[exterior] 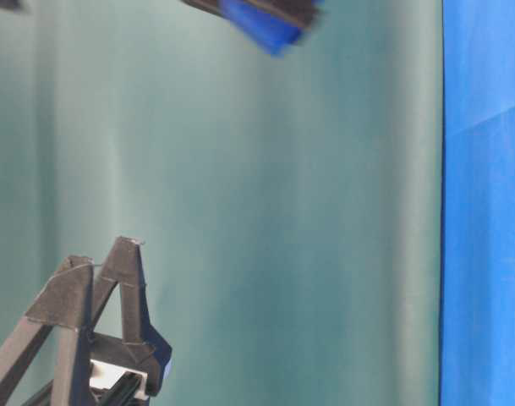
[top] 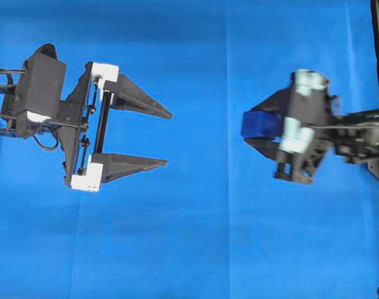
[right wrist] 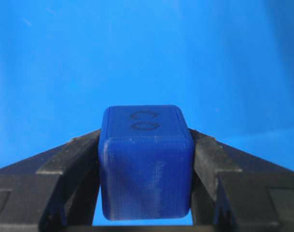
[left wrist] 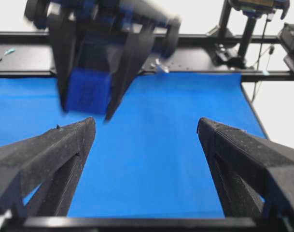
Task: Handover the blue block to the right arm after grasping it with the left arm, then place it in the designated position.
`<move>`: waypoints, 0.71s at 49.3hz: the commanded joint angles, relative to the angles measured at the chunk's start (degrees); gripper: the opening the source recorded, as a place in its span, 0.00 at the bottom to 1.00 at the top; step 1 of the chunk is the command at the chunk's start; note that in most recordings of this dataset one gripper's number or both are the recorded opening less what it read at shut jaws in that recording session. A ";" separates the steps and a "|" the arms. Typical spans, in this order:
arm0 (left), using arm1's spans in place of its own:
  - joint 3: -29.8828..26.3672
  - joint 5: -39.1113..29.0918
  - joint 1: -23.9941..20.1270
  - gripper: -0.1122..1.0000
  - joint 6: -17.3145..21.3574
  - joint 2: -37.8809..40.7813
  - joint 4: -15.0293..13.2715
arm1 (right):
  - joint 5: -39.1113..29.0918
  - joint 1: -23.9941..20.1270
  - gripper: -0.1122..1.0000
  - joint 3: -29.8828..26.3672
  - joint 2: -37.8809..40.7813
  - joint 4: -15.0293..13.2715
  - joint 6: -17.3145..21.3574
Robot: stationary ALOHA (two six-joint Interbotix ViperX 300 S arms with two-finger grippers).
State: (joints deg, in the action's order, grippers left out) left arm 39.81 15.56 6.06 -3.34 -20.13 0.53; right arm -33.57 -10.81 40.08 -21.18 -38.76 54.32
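Your right gripper point(top: 251, 132) has the blue block point(top: 259, 124) clamped between its two black fingers; from the right wrist camera you can see the block point(right wrist: 146, 164) pressed on both sides by the fingers point(right wrist: 69, 159), with the embossed marking on its upper face. The block is off the blue cloth point(top: 195, 237), carried in the air at the right of the overhead view; in the table-level view it shows blurred at the top edge point(exterior: 261, 25).

Your left gripper point(top: 164, 138) sits at the left of the overhead view, well apart from the block; its fingers are spread wide with nothing between them, the white brackets point(top: 105, 73) at their base. From the left wrist camera you look out between those two fingers point(left wrist: 50, 154) onto the cloth; the right gripper point(left wrist: 86, 108) with the block point(left wrist: 86, 92) hangs ahead, up and to the left, blurred.
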 commanded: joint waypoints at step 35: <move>-0.88 0.18 0.00 0.93 0.18 -1.05 0.18 | 28.92 11.34 0.47 0.53 23.29 -1.49 0.88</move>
State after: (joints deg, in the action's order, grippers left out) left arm 39.81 15.38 6.06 -3.25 -20.13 0.53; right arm -6.42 0.18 41.75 2.02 -40.08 55.20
